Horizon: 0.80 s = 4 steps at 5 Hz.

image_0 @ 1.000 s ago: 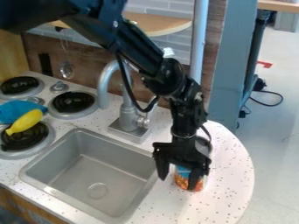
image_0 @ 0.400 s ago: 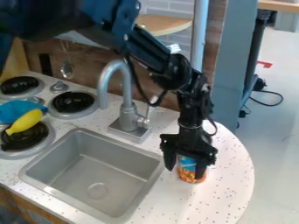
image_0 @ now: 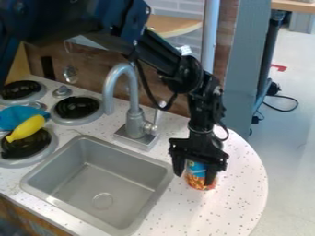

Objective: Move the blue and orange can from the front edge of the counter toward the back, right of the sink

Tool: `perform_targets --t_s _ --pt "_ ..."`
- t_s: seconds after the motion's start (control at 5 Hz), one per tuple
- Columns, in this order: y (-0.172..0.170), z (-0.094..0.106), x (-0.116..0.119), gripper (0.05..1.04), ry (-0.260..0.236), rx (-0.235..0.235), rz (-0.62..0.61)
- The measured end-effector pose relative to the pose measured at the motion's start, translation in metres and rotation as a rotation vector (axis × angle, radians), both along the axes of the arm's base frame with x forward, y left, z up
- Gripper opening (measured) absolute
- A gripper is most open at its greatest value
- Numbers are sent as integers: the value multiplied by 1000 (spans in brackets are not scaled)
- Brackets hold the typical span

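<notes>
The black gripper (image_0: 194, 174) hangs over the counter just right of the sink, pointing down. Its two fingers stand open, one at the left side of a can (image_0: 200, 180) and the other in front of the can's right side. The can is upright on the counter, with a blue upper part and an orange food picture lower down. The gripper's body hides the can's top. A gap shows between the left finger and the can; whether the right finger touches it, I cannot tell.
Left of the can lies the metal sink (image_0: 95, 177), with a tall faucet (image_0: 133, 115) behind it. At the left, a blue cloth (image_0: 20, 117) and a yellow toy banana (image_0: 26, 128) rest on the stove burners. The counter's rounded edge (image_0: 265, 177) is at the right.
The gripper has shifted slightly right and up in the view, away from the sink, with its fingers around the can. Since the middle frame it has barely moved. The can has moved a little up in the view.
</notes>
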<state>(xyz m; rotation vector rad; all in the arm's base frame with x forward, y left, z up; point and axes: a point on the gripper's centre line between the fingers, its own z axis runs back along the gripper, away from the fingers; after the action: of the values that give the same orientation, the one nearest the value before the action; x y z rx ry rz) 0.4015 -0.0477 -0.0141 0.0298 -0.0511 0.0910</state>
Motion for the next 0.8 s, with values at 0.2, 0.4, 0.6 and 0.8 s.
perform_targets --t_s 0.2,0.4,0.6,0.8 --pt "-1 -2 -23 1001 20 -16 -13" --pt "0 32 -37 1001 -50 -27 -15" --pt "-13 53 -61 1001 -95 -26 -60" --pt "-25 64 -92 1001 -104 -24 -104"
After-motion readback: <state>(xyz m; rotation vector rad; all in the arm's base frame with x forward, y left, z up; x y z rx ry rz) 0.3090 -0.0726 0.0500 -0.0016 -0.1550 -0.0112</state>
